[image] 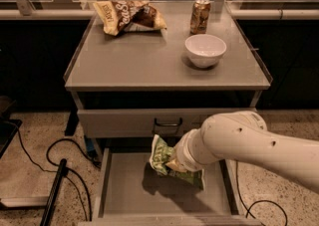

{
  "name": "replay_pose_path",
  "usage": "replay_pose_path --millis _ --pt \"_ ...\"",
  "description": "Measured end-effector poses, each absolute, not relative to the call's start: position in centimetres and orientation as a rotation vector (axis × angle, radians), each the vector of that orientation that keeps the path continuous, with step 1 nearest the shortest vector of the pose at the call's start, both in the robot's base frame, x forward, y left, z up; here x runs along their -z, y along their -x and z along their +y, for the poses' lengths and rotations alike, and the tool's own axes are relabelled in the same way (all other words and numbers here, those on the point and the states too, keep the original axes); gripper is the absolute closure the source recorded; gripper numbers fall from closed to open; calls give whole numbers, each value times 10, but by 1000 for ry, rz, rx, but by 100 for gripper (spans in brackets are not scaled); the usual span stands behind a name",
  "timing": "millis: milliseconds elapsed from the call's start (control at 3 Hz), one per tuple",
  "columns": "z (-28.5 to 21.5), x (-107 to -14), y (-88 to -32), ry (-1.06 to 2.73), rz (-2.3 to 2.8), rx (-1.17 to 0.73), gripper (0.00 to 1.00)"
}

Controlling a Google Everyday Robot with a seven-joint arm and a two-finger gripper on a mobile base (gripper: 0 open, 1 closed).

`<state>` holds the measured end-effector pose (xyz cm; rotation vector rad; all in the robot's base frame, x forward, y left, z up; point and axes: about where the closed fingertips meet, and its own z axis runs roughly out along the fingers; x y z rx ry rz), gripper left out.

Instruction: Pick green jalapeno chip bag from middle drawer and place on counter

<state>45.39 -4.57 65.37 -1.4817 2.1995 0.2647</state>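
1. Tilting up at the arm's tip, the green jalapeno chip bag [167, 163] is over the middle drawer [129, 190], white-lettered end uppermost. A dark shadow lies on the drawer floor below it, so it looks raised rather than lying flat.
2. The pincer [179, 164] is pressed into the bag at the white wrist, and it is closed on the foil.
3. Just above the bag is the upper drawer front [119, 123] with its black handle [168, 123], and above that the front edge of the desk [149, 65].
4. A straight lift would likely knock the bag or wrist against that front or the desk's lip. Crinkled foil caught by a corner could slip and drop back into the drawer or onto the floor.
5. On the desk, a brown-and-yellow chip bag [130, 16], a can [200, 16] and a white bowl [205, 50] take up the far and right parts. A careless set-down there could tip the can or nudge the bowl, so the near left part looks safer.
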Motion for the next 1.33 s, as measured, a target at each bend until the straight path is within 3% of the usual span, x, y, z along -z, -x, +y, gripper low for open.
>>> replay_pose_path --millis 667,1333 --pt "-50 -689 -473 1454 2177 -263 100" --pt "-68 -820 -505 1416 2054 -130 100"
